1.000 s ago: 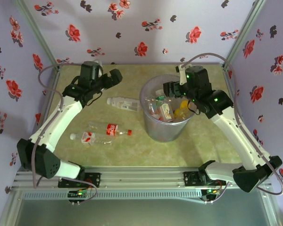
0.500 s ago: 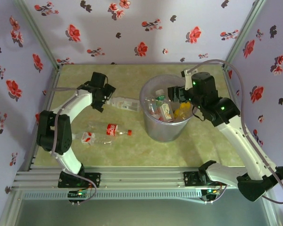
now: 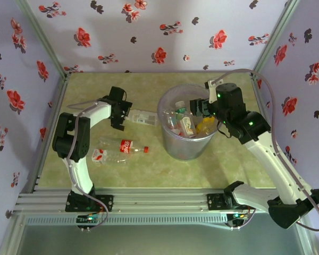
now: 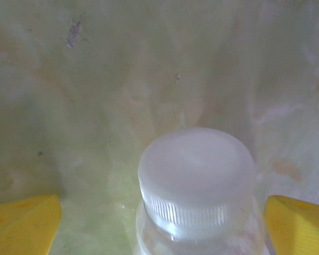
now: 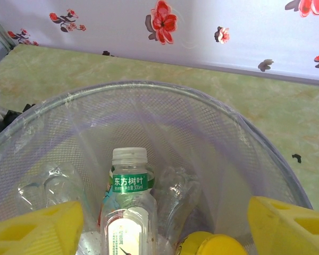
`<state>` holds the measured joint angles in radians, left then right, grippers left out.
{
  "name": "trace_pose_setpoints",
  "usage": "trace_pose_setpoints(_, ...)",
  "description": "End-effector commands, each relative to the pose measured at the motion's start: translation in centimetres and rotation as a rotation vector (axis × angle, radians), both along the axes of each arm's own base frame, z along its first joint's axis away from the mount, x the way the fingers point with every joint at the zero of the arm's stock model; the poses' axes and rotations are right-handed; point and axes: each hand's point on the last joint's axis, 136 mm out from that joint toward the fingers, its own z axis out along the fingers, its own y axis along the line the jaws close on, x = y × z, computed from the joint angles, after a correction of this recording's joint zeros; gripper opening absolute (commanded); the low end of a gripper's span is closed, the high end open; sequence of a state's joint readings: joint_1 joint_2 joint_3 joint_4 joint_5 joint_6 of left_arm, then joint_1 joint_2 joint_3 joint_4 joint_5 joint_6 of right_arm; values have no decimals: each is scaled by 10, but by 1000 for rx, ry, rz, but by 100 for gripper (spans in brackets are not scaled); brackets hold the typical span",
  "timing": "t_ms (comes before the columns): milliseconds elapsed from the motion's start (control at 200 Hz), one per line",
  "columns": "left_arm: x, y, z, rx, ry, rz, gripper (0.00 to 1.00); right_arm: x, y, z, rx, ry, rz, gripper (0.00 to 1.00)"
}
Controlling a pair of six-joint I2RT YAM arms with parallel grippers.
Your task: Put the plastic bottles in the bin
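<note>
Straddling a white-capped bottle [image 4: 196,175] in wrist close-up, left gripper [image 4: 159,226] apart; right gripper [image 5: 162,228] apart over bin [image 5: 149,87].

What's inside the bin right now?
Inside the bin: a clear bottle with a green-and-white label, a yellow bottle beside it, and crumpled clear bottles. The bin's floor and anything lower are covered by them.

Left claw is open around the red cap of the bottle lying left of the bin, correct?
No: the cap is white, not red; the left wrist view shows it. The left claw is open around it, on the bottle left of the bin.
</note>
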<state>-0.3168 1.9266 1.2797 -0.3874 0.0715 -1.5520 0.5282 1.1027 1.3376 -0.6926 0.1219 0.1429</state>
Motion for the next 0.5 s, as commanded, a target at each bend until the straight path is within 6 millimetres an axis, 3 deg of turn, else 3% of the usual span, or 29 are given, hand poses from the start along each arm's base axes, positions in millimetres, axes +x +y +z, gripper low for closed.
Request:
trace_pose_setpoints(0,5,-5,-12,-35,18,40,96,-3,-10,0,4,-2,-39,81)
trace_pose_setpoints(70,8,-6,-14,-33,18,36,92,-6,-12,-1,0,-2,-45,81)
trace_pose_setpoints(390,5,-6,-18,-41,28,43,58,-6,-14,-6,-15,9,-51,82)
trace_pose_setpoints(495,8,-6,-11,-58,3,41,54,-5,-14,-6,-26,9,-43,82)
